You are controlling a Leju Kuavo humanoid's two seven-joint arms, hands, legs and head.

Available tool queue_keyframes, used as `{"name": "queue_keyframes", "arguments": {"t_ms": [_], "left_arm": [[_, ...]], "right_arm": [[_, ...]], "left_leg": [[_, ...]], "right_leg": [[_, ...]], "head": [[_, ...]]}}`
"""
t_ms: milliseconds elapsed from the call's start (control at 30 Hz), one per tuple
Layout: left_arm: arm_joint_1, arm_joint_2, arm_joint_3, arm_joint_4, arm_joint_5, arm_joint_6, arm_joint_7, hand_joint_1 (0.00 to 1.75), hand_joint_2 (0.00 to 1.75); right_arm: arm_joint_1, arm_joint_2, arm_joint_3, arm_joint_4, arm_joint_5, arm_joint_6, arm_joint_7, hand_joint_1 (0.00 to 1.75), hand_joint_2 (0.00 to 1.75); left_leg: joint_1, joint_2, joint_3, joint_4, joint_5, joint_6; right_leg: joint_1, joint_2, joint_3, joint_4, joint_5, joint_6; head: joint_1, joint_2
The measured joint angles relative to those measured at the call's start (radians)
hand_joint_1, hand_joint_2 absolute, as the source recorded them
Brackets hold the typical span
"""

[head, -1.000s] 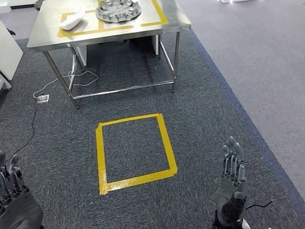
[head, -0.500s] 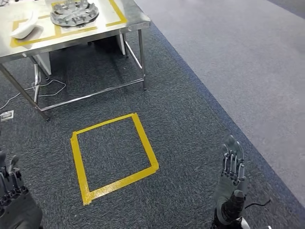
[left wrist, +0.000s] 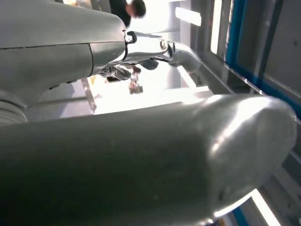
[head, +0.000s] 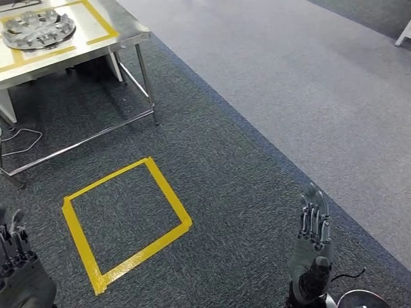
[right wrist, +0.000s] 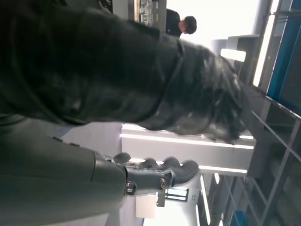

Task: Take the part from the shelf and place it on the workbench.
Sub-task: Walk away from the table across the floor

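The steel workbench (head: 72,48) stands at the upper left of the head view, marked with yellow tape. A round grey metal part (head: 38,29) lies on it inside a taped box. My right hand (head: 313,247) is raised at the lower right, fingers straight and apart, holding nothing. My left hand (head: 17,256) sits at the lower left corner, fingers up and empty. The left wrist view is taken up by my left hand (left wrist: 142,141). In the right wrist view my right hand (right wrist: 142,174) has extended fingers.
A yellow taped square (head: 123,218) marks the dark carpet between me and the bench. A lighter grey floor strip (head: 291,83) runs along the right. A cable (head: 19,138) lies under the bench. A person (right wrist: 181,23) stands far off in the right wrist view.
The whole head view has shifted: the bench and taped square slid to the left as the camera turned right. A white object on the bench went out of frame. Both hands keep their pose.
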Motion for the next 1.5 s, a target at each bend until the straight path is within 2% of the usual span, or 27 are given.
{"name": "queue_keyframes", "arguments": {"t_ms": [67, 233, 267, 300, 367, 400, 433, 500, 567, 600, 633, 667, 700, 767, 833, 867, 933, 1000, 1067, 1133, 1167, 1233, 1300, 1367, 1400, 1433, 1500], "left_arm": [[0.000, 0.000, 0.000, 0.000, 0.000, -0.001, 0.000, 0.00, 0.00], [-0.001, 0.000, 0.000, 0.000, 0.000, -0.002, 0.000, 0.00, 0.00], [-0.002, 0.000, 0.000, 0.000, 0.000, -0.002, 0.000, 0.00, 0.00], [-0.002, 0.000, 0.000, 0.000, 0.000, -0.002, 0.000, 0.00, 0.00], [-0.002, 0.001, 0.000, 0.001, 0.001, -0.003, 0.000, 0.00, 0.00], [-0.001, 0.001, 0.000, 0.001, 0.001, -0.003, 0.000, 0.00, 0.00], [-0.001, 0.002, 0.000, 0.002, 0.002, -0.003, 0.000, 0.00, 0.00], [-0.002, 0.002, 0.000, 0.002, 0.002, -0.003, 0.000, 0.00, 0.00], [-0.002, 0.001, 0.000, 0.002, 0.002, -0.003, -0.001, 0.00, 0.00], [-0.002, 0.001, 0.001, 0.002, 0.002, -0.004, -0.001, 0.00, 0.00], [-0.004, 0.001, 0.001, 0.002, 0.002, -0.005, -0.001, 0.00, 0.00], [-0.004, 0.001, 0.001, 0.002, 0.002, -0.006, -0.001, 0.00, 0.00], [-0.004, 0.000, 0.001, 0.002, 0.002, -0.007, -0.001, 0.00, 0.00], [-0.002, 0.000, 0.002, 0.002, 0.001, -0.009, -0.001, 0.00, 0.00], [0.000, 0.000, 0.002, 0.003, 0.001, -0.010, -0.001, 0.00, 0.00], [0.000, 0.000, 0.002, 0.003, 0.000, -0.010, -0.001, 0.00, 0.00], [0.000, 0.000, 0.002, 0.003, 0.000, -0.011, -0.001, 0.00, 0.00], [-0.001, 0.000, 0.002, 0.003, 0.000, -0.012, -0.001, 0.00, 0.00], [-0.001, 0.000, 0.002, 0.003, 0.000, -0.012, -0.001, 0.00, 0.00], [-0.002, 0.000, 0.002, 0.003, 0.000, -0.012, -0.001, 0.00, 0.00], [-0.004, 0.000, 0.002, 0.003, 0.000, -0.011, -0.001, 0.00, 0.00], [-0.006, 0.000, 0.002, 0.003, 0.000, -0.007, 0.000, 0.00, 0.00], [-0.005, -0.001, 0.003, 0.003, 0.000, -0.003, 0.003, 0.00, 0.00], [-0.005, -0.002, 0.003, 0.003, 0.000, -0.001, 0.006, 0.00, 0.00], [-0.006, -0.002, 0.003, 0.003, 0.000, 0.000, 0.006, 0.00, 0.00], [-0.006, -0.003, 0.003, 0.003, 0.000, 0.000, 0.006, 0.00, 0.00], [-0.006, -0.005, 0.004, 0.003, 0.000, 0.000, 0.006, 0.00, 0.00]], "right_arm": [[0.001, 0.000, -0.001, 0.000, 0.000, 0.001, 0.000, 0.00, 0.00], [0.003, 0.000, -0.002, -0.001, 0.000, 0.001, 0.000, 0.00, 0.00], [0.004, 0.000, -0.002, -0.001, 0.000, 0.001, 0.000, 0.00, 0.00], [0.004, 0.000, -0.003, -0.001, 0.000, 0.001, 0.000, 0.00, 0.00], [0.004, 0.000, -0.005, -0.002, 0.001, 0.002, 0.000, 0.00, 0.00], [0.004, 0.000, -0.006, -0.002, 0.001, 0.002, 0.000, 0.00, 0.00], [0.004, 0.000, -0.007, -0.002, 0.001, 0.003, 0.000, 0.00, 0.00], [0.003, 0.000, -0.008, -0.002, 0.001, 0.003, 0.000, 0.00, 0.00], [0.002, 0.000, -0.008, -0.002, 0.002, 0.003, 0.000, 0.00, 0.00], [0.003, 0.000, -0.008, -0.002, 0.002, 0.004, 0.000, 0.00, 0.00], [0.005, 0.000, -0.008, -0.002, 0.002, 0.004, 0.000, 0.00, 0.00], [0.005, 0.000, -0.008, -0.002, 0.002, 0.004, 0.000, 0.00, 0.00], [0.005, 0.000, -0.008, -0.002, 0.002, 0.004, 0.000, 0.00, 0.00], [0.002, 0.000, -0.008, -0.002, 0.002, 0.004, -0.001, 0.00, 0.00], [0.003, 0.000, -0.008, -0.001, 0.002, 0.004, 0.000, 0.00, 0.00], [0.004, 0.000, -0.008, -0.001, 0.002, 0.004, 0.000, 0.00, 0.00], [0.005, 0.000, -0.008, -0.001, 0.002, 0.004, 0.000, 0.00, 0.00], [0.005, 0.000, -0.008, -0.001, 0.003, 0.004, 0.000, 0.00, 0.00], [0.004, 0.000, -0.008, -0.001, 0.003, 0.004, 0.000, 0.00, 0.00], [0.006, 0.000, -0.009, -0.002, 0.004, 0.004, -0.001, 0.00, 0.00], [0.008, 0.000, -0.009, -0.002, 0.004, 0.003, -0.001, 0.00, 0.00], [0.008, 0.000, -0.009, -0.002, 0.004, 0.002, -0.001, 0.00, 0.00], [0.006, 0.000, -0.009, -0.002, 0.006, 0.002, -0.001, 0.00, 0.00], [0.007, 0.000, -0.009, -0.002, 0.006, 0.001, 0.000, 0.00, 0.00], [0.007, 0.000, -0.009, -0.002, 0.006, 0.001, 0.000, 0.00, 0.00], [0.007, 0.000, -0.009, -0.002, 0.006, 0.001, 0.000, 0.00, 0.00], [0.008, 0.000, -0.009, -0.002, 0.007, 0.000, 0.000, 0.00, 0.00]], "left_leg": [[0.002, 0.012, 0.002, -0.001, 0.002, -0.008], [0.003, 0.019, 0.004, -0.002, 0.003, -0.013], [0.005, 0.007, 0.003, 0.001, -0.003, -0.017], [0.007, -0.022, -0.010, 0.039, -0.033, -0.023], [0.010, -0.086, -0.050, 0.162, -0.100, -0.029], [0.010, -0.110, -0.052, 0.186, -0.107, -0.026], [0.010, -0.126, -0.032, 0.154, -0.081, -0.020], [0.012, -0.177, 0.024, 0.032, -0.032, -0.010], [0.010, -0.198, 0.035, 0.000, -0.030, -0.005], [0.009, -0.188, 0.035, -0.004, -0.028, -0.002], [0.009, -0.174, 0.034, -0.007, -0.024, 0.002], [0.010, -0.159, 0.035, -0.012, -0.020, 0.008], [0.011, -0.143, 0.034, -0.016, -0.017, 0.014], [0.008, -0.110, 0.031, -0.018, -0.014, 0.021], [0.004, -0.076, 0.027, -0.018, -0.014, 0.023], [0.004, -0.061, 0.025, -0.018, -0.014, 0.023], [0.003, -0.033, 0.027, -0.017, -0.015, 0.022], [0.000, -0.009, 0.030, -0.015, -0.017, 0.016], [-0.003, 0.007, 0.031, -0.013, -0.017, 0.006], [-0.002, 0.023, 0.033, -0.014, -0.016, -0.006], [0.001, 0.020, 0.034, -0.012, -0.020, -0.012], [0.006, -0.030, 0.021, 0.030, -0.056, -0.023], [0.009, -0.093, -0.027, 0.147, -0.123, -0.028], [0.009, -0.107, -0.076, 0.257, -0.164, -0.028], [0.009, -0.108, -0.081, 0.269, -0.157, -0.027], [0.010, -0.110, -0.070, 0.243, -0.131, -0.026], [0.014, -0.143, -0.015, 0.122, -0.060, -0.022]], "right_leg": [[0.003, 0.015, -0.006, 0.002, 0.004, -0.010], [0.004, 0.023, -0.008, 0.001, 0.007, -0.015], [0.002, 0.029, -0.006, -0.002, 0.012, -0.020], [-0.001, 0.042, -0.006, -0.004, 0.019, -0.026], [-0.004, 0.092, -0.012, -0.006, 0.035, -0.037], [-0.004, 0.119, -0.017, -0.005, 0.040, -0.039], [-0.003, 0.144, -0.020, -0.003, 0.043, -0.037], [-0.003, 0.173, -0.026, 0.001, 0.047, -0.028], [-0.007, 0.196, -0.039, 0.003, 0.053, -0.014], [-0.010, 0.208, -0.048, 0.002, 0.058, -0.007], [-0.011, 0.204, -0.055, 0.005, 0.058, -0.002], [-0.009, 0.184, -0.066, 0.018, 0.048, 0.003], [-0.007, 0.155, -0.084, 0.051, 0.026, 0.005], [-0.005, 0.096, -0.139, 0.173, -0.043, 0.010], [-0.006, 0.079, -0.179, 0.279, -0.085, 0.014], [-0.006, 0.075, -0.177, 0.288, -0.082, 0.016], [-0.007, 0.058, -0.106, 0.183, -0.031, 0.015], [-0.004, 0.018, -0.020, 0.038, 0.009, 0.009], [0.001, -0.003, 0.007, -0.010, 0.016, 0.001], [0.004, 0.016, 0.001, -0.010, 0.023, -0.009], [0.003, 0.027, 0.000, -0.013, 0.026, -0.015], [-0.002, 0.048, 0.004, -0.020, 0.035, -0.027], [-0.002, 0.070, 0.003, -0.021, 0.040, -0.034], [-0.001, 0.095, -0.002, -0.018, 0.042, -0.036], [0.000, 0.110, -0.004, -0.015, 0.042, -0.036], [0.000, 0.125, -0.006, -0.012, 0.042, -0.036], [-0.001, 0.154, -0.008, -0.003, 0.041, -0.033]], "head": [[-0.001, 0.000], [0.000, 0.000], [-0.001, 0.000], [-0.003, 0.000], [-0.006, 0.000], [-0.007, 0.000], [-0.008, 0.000], [-0.007, 0.000], [-0.007, 0.000], [-0.007, 0.000], [-0.006, 0.000], [-0.004, 0.000], [-0.001, 0.000], [0.004, 0.000], [0.005, 0.000], [0.005, 0.000], [0.005, 0.000], [0.004, 0.000], [0.004, 0.000], [0.003, 0.000], [0.003, 0.000], [0.000, 0.000], [-0.005, 0.000], [-0.006, 0.000], [-0.006, 0.000], [-0.006, 0.000], [-0.006, 0.000]]}}
